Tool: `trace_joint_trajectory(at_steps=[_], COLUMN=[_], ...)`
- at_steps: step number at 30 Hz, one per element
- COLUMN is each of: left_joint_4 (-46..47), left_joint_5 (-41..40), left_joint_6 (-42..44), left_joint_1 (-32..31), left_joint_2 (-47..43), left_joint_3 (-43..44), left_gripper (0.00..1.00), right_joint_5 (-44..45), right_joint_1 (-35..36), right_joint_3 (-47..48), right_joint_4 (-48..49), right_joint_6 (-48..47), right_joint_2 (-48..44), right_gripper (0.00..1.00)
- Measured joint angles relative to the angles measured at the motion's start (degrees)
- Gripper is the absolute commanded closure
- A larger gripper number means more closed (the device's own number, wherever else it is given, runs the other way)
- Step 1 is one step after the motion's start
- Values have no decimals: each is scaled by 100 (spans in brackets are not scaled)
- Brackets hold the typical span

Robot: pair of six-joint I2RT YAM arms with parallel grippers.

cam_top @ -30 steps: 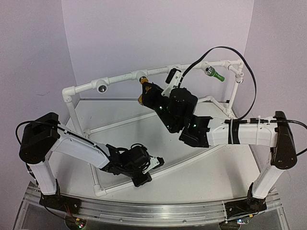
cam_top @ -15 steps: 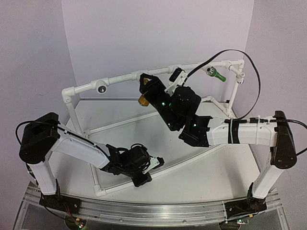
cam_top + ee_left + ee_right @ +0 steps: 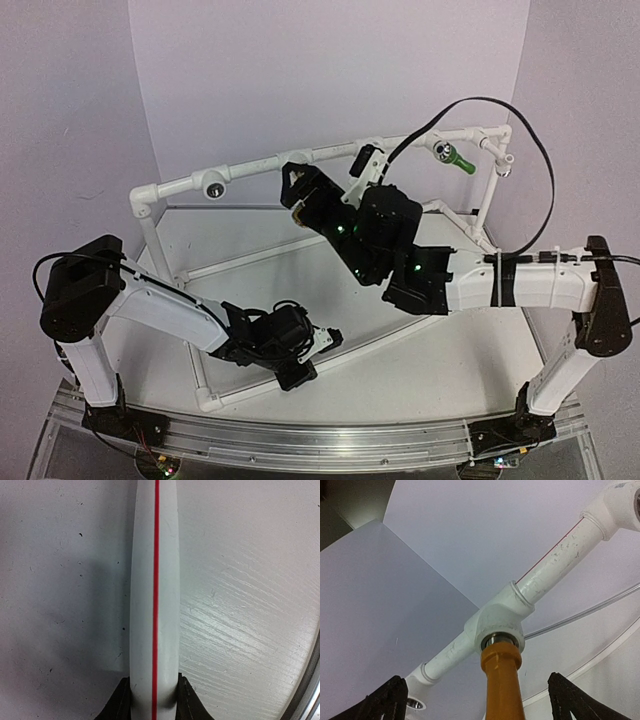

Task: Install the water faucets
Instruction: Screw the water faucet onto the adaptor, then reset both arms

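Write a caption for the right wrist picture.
Right gripper open around the yellow-orange faucet, whose top sits in the white pipe joint.

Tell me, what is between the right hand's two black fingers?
In the right wrist view, the yellow-orange faucet stands in the open right hand, touching neither finger, its top in the white pipe fitting.

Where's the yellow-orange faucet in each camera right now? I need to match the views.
Top external: only a small orange-brass bit of the yellow-orange faucet shows, just under the top rail, left of centre.
Left wrist: not in it.
Right wrist: bottom centre, its upper end seated in the tee fitting.
Shared landmark: the white pipe frame, seen in all three views with its red stripe in both wrist views.
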Motion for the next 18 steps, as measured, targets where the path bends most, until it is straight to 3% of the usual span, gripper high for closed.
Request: trace_joint_trajectory(at_steps=[9, 11, 13, 18], left_joint_4=[27, 28, 34, 196], left_joint_5=[8, 6, 3, 48], left_joint_6=[-21, -22, -23, 24], left_joint_1=[-4, -4, -4, -58], left_joint_2=[0, -4, -34, -96], left_joint_3=[0, -3, -10, -42], left_gripper=[97, 83, 59, 30], right_joint_5=[59, 55, 22, -454], right_joint_1=[200, 224, 242, 274], right_joint_3=[-462, -626, -780, -1366], right_joint_4=[-1468, -1815, -2207, -3148], right_joint_6=[20, -43, -171, -833], right_joint_2=[-792, -1031, -1306, -2357], right_gripper=[2, 2, 2, 2])
